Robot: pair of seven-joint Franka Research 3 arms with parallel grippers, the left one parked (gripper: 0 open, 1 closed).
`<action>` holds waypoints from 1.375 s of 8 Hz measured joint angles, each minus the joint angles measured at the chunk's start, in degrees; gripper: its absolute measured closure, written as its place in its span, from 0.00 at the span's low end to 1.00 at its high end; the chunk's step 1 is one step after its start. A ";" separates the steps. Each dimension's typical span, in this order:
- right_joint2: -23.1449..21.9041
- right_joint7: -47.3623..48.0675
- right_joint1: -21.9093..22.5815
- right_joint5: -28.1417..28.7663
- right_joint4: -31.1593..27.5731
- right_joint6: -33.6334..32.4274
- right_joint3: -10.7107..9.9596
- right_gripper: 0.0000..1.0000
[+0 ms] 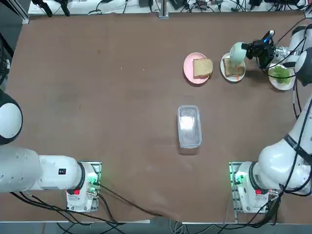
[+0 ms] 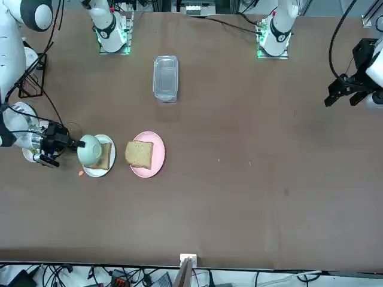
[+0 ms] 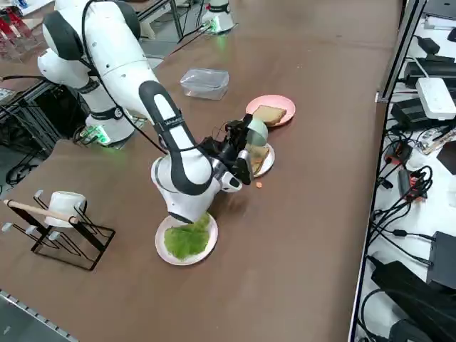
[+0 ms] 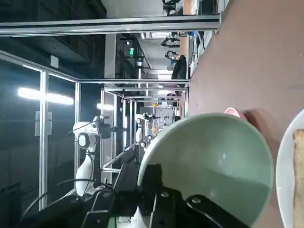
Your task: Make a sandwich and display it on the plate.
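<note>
My right gripper (image 1: 249,49) is shut on the rim of a pale green bowl (image 1: 237,52). It holds the bowl tipped on its side just above a white plate (image 1: 223,68) that carries one tan bread slice (image 1: 235,71). In the wrist view the bowl (image 4: 213,161) fills the space past the fingers (image 4: 156,190), and its inside looks bare. A second bread slice (image 1: 203,68) lies on a pink plate (image 1: 188,68) next to it. Green lettuce (image 1: 280,73) sits on another white plate (image 1: 287,86) under the arm. No stacked sandwich is in view.
A clear lidded container (image 1: 189,126) stands at the table's middle. A small orange crumb (image 2: 81,173) lies beside the white plate. A wire rack with a white cup (image 3: 64,206) stands near the table's edge, beyond the lettuce plate.
</note>
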 joint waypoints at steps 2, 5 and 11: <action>-0.15 3.42 0.01 -6.13 5.81 1.19 -0.90 0.96; -1.05 10.49 0.19 -24.02 19.73 6.96 -1.72 0.96; -0.49 14.90 7.53 -63.35 29.13 38.10 -1.36 0.96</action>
